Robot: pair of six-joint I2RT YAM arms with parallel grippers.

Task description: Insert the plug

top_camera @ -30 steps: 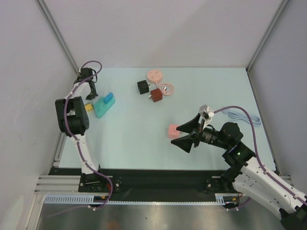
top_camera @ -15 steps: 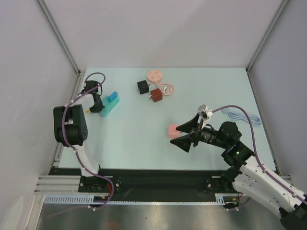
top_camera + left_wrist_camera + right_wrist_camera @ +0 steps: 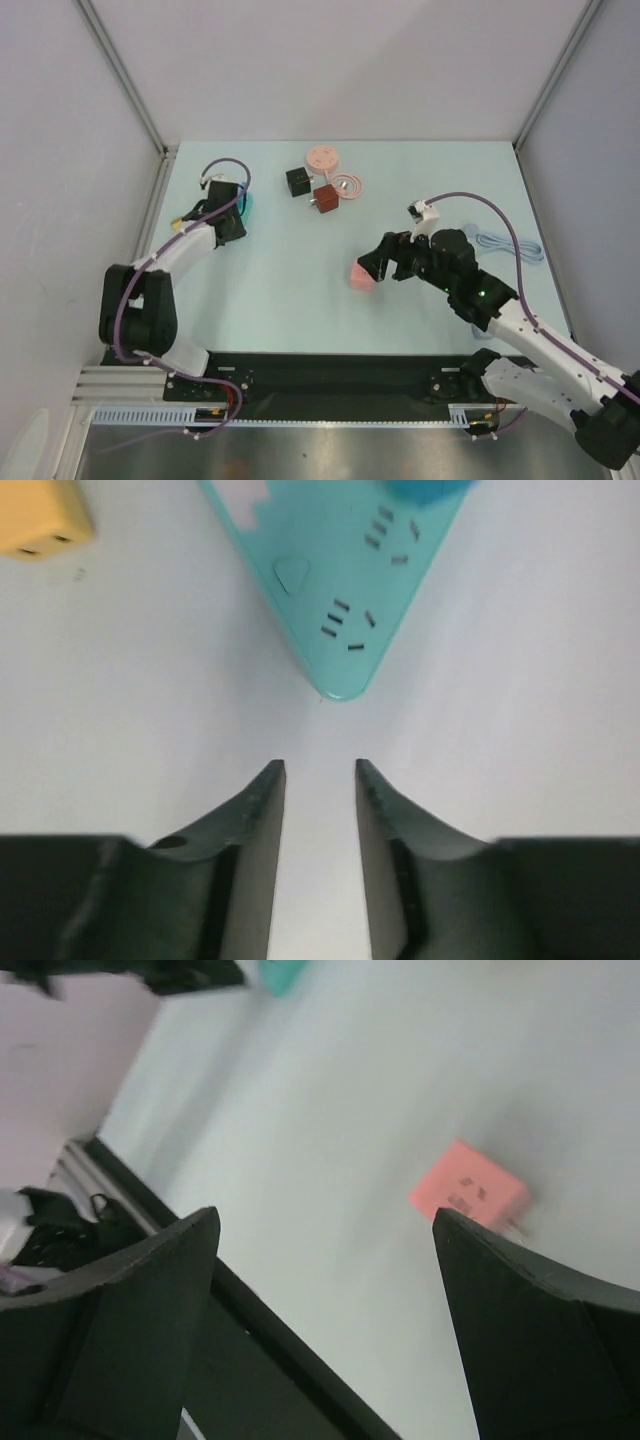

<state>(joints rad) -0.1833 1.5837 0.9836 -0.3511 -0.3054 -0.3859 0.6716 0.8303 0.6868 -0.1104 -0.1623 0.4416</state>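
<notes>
A teal power strip (image 3: 340, 580) lies on the table with a blue plug (image 3: 430, 488) seated at its far end. In the top view only its edge (image 3: 248, 205) shows past my left gripper (image 3: 228, 212). In the left wrist view the left gripper (image 3: 320, 770) hovers just short of the strip's rounded near end, its jaws a narrow gap apart and empty. A yellow plug (image 3: 40, 520) lies left of the strip. A pink plug (image 3: 360, 275) lies mid-table. My right gripper (image 3: 373, 264) stands wide open beside it, and the pink plug (image 3: 470, 1195) sits by its right fingertip.
At the back stand a black adapter (image 3: 298, 180), a dark red adapter (image 3: 325, 198), a round pink reel (image 3: 322, 156) and a pink cable coil (image 3: 348, 186). A pale blue cable (image 3: 500, 243) lies at the right. The table's black front rail (image 3: 250, 1320) runs close below the right gripper.
My left arm swung from the back-left corner out over the power strip, which shifted right, and its jaws parted slightly. My right gripper turned and drew in over the pink plug.
</notes>
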